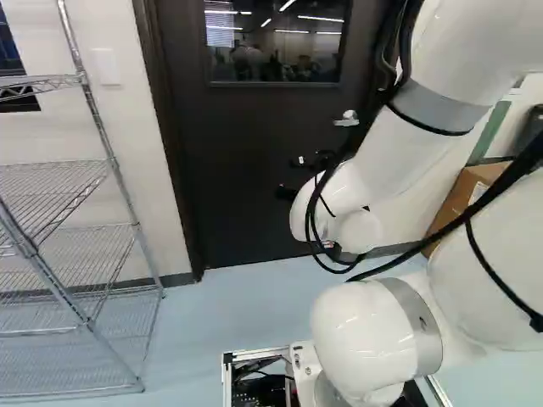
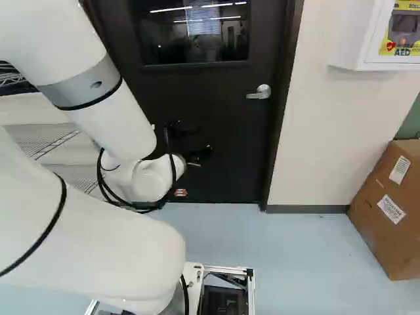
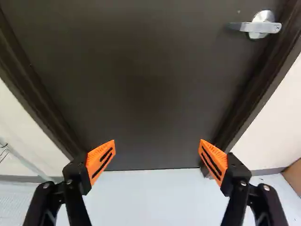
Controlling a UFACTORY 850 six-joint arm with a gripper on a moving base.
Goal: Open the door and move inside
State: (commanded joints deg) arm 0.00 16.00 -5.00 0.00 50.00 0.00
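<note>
The dark door stands closed in its frame, with a window in its upper part, in the left and right base views. Its silver lever handle (image 2: 260, 92) (image 3: 261, 25) is near the door edge beside the white wall. My gripper (image 2: 191, 142) is in front of the door, lower than the handle and off to its hinge side. Seen from the wrist, the gripper (image 3: 157, 153) has its orange pads wide apart and nothing between them. The handle lies ahead of it, off to one side, untouched.
A wire shelf (image 1: 64, 229) stands left of the door. Right of it are a white wall, an AED cabinet (image 2: 377, 39) and a cardboard box (image 2: 390, 203) on the floor. Pale blue floor (image 1: 246, 309) lies between the base and the door.
</note>
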